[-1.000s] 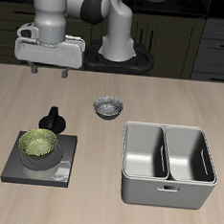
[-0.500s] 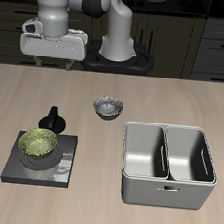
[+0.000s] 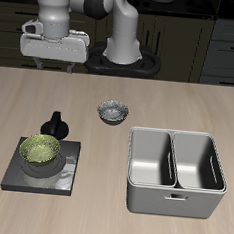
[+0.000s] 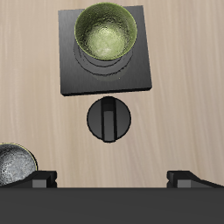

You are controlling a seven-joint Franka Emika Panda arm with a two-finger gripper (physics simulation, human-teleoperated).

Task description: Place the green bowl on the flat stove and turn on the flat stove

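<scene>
The green bowl [image 3: 41, 153] [image 4: 106, 32] stands upright on the flat stove [image 3: 70, 175] [image 4: 70, 80], over its ring burner. The stove's black knob [image 3: 54, 124] [image 4: 108, 119] sits at the stove's back edge. The burner rings that show around the bowl look dark. My gripper [image 3: 51, 66] [image 4: 111, 178] hangs high above the table, behind the stove and well clear of the bowl. It is open, its fingertips [image 4: 39, 178] wide apart with nothing between them.
A grey-white patterned bowl [image 3: 112, 112] [image 4: 12, 166] stands near the table's middle, beside the knob. A grey two-compartment metal basin [image 3: 172, 201] takes up the front of the table on the other side from the stove.
The gripper has risen a little higher above the table. The green bowl and the stove have stayed where they were.
</scene>
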